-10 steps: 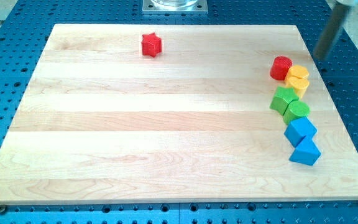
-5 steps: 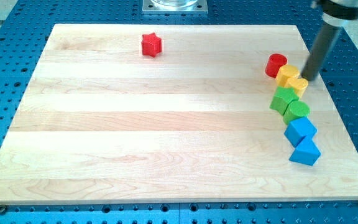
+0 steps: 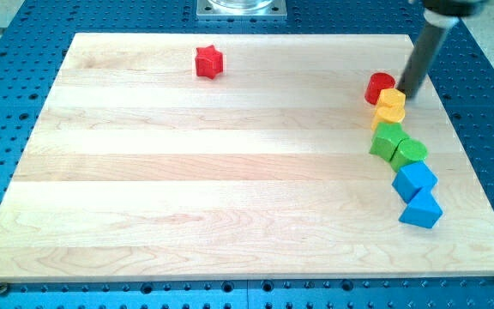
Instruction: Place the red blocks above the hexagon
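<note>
Near the board's right edge, toward its top right corner, my tip (image 3: 406, 94) is set down on the wood, a bare dark rod end with nothing to spread or pinch; it sits just to the view's right of the red cylinder (image 3: 380, 87) and at the upper right of the yellow hexagon (image 3: 391, 101), touching or nearly so. Below the hexagon lies a second yellow block (image 3: 388, 116), its shape hard to make out; then a green block (image 3: 388, 139) and a green cylinder (image 3: 412, 152); then a blue block (image 3: 414, 179) and a blue wedge-like block (image 3: 422, 209), all strung down the right side of the wooden board (image 3: 187, 189). Far off, near the top edge left of centre, stands the red star (image 3: 208, 62).
</note>
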Robot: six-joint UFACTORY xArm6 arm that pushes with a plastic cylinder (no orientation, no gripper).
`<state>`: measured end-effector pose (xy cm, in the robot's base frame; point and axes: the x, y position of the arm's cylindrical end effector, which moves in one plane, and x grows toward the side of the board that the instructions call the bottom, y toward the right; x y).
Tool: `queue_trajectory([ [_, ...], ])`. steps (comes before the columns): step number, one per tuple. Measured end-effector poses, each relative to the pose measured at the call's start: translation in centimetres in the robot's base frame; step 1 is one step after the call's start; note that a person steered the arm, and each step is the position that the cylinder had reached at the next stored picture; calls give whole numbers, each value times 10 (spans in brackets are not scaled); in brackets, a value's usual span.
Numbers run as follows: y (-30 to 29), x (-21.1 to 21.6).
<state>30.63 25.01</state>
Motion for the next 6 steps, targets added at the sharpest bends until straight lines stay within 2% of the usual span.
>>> queue_trajectory([
  [1, -53, -84],
  [3, -301, -91],
  [4, -378, -32],
  [5, -320, -9],
  [6, -334, -20],
])
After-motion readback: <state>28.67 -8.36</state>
